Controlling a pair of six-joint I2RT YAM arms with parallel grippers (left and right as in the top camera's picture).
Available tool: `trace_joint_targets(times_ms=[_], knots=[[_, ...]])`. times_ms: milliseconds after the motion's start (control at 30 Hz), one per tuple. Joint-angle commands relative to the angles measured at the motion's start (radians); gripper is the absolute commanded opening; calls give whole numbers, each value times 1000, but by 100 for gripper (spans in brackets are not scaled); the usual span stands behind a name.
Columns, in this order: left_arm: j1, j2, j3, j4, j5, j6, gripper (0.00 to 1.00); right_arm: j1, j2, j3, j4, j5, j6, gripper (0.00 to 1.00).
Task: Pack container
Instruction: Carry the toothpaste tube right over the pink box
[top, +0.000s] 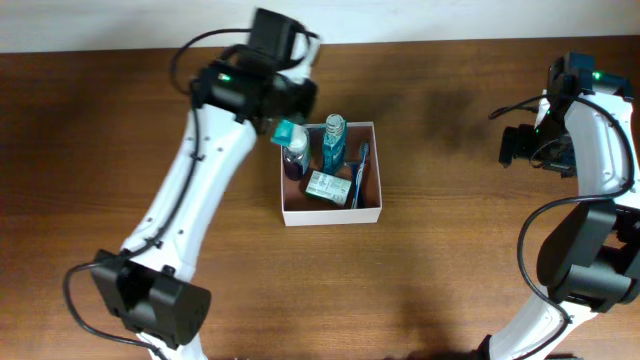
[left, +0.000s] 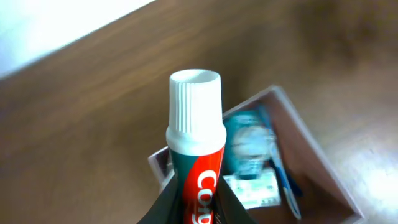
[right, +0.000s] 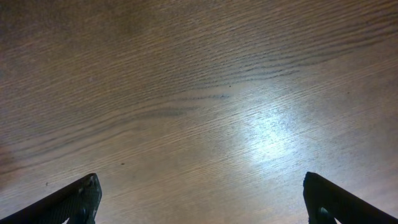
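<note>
The container (top: 331, 217), a square white-walled box with a reddish-brown floor, sits mid-table. Inside lie a teal bottle (top: 334, 141), a green-and-white soap box (top: 328, 188) and a blue toothbrush (top: 360, 174). A dark bottle (top: 294, 165) stands against its left wall. My left gripper (top: 283, 124) hovers over the container's back-left corner, shut on a red-and-green toothpaste tube (left: 194, 118) with its white cap pointing away from the wrist. In the left wrist view, the left gripper (left: 198, 190) pinches the tube above the container (left: 314, 147). My right gripper (right: 200, 186) stands open over bare wood, nothing between its fingers.
The brown wooden table (top: 450, 260) spreads around the container. The right arm (top: 590, 130) stays at the far right edge, well apart from the box. A pale wall strip runs along the table's back edge (top: 120, 25).
</note>
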Motion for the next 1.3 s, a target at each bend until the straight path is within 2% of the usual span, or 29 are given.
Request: trace_joint_targets(times_ms=[0,333,1133,1267], knots=[[-68,10,26,22,24,158,14,-6,5,15,0,-6,-7,99],[-198,16,23,42,24,212,15,-6,5,15,0,-6,-7,99],[-203,237,18,-79,24,230,17,-6,5,15,0,-6,-7,99],[-203,269,18,-81,24,230,21,-6,5,15,0,-6,-7,99]])
